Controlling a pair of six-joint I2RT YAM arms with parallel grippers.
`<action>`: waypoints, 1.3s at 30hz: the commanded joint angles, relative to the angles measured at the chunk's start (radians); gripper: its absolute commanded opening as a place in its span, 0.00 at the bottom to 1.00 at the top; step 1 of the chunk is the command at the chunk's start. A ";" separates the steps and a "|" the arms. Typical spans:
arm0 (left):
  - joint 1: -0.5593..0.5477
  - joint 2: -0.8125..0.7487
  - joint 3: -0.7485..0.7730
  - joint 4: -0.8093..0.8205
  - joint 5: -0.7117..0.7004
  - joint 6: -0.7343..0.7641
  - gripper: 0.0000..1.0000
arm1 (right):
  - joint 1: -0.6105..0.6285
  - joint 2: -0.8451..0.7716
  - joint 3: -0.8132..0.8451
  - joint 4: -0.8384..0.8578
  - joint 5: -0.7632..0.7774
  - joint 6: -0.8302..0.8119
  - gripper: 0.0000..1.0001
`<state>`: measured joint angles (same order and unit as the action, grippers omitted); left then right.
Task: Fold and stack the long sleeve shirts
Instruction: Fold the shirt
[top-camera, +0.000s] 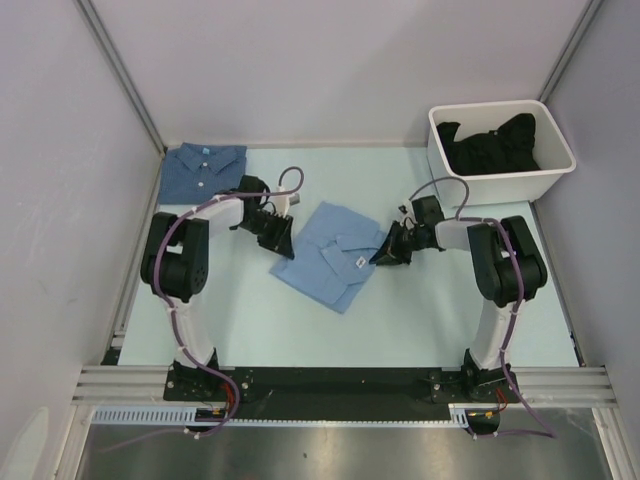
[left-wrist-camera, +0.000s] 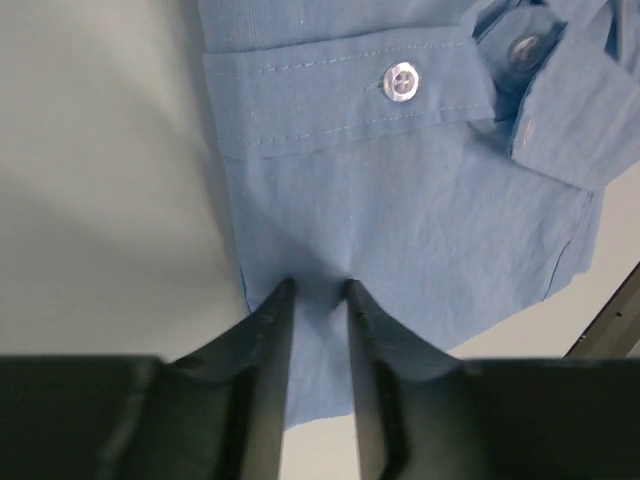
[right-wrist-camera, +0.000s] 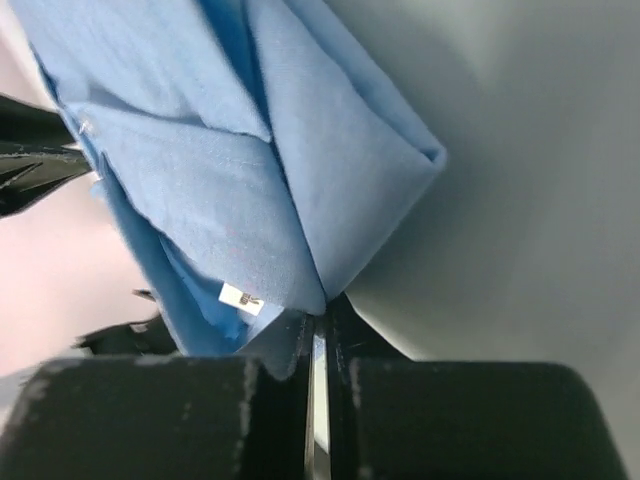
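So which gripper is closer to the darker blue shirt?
Left. The left gripper is closing over the light blue shirt's edge nearest the darker blue shirt; the right gripper holds its far edge.

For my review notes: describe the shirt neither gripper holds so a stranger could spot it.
Go to the table's far left corner, against the side wall. A folded shirt lies there. Unlike the paler sky-blue shirt mid-table, it is darker denim blue with a turquoise neck label.
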<state>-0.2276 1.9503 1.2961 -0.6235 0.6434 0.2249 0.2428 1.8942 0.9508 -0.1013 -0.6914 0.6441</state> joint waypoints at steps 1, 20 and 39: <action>-0.001 -0.019 -0.047 -0.050 0.079 0.013 0.21 | 0.003 0.083 0.209 -0.211 0.136 -0.311 0.00; 0.273 -0.415 -0.180 -0.117 0.294 0.034 0.55 | 0.283 0.749 1.419 -1.221 -0.005 -1.392 0.00; 0.284 0.055 0.062 -0.291 0.252 0.343 0.56 | 0.349 0.623 1.378 -0.822 0.135 -1.624 0.11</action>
<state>0.1158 2.0098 1.3243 -0.8459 0.8570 0.4828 0.6567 2.5652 2.3260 -1.1912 -0.6643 -0.9813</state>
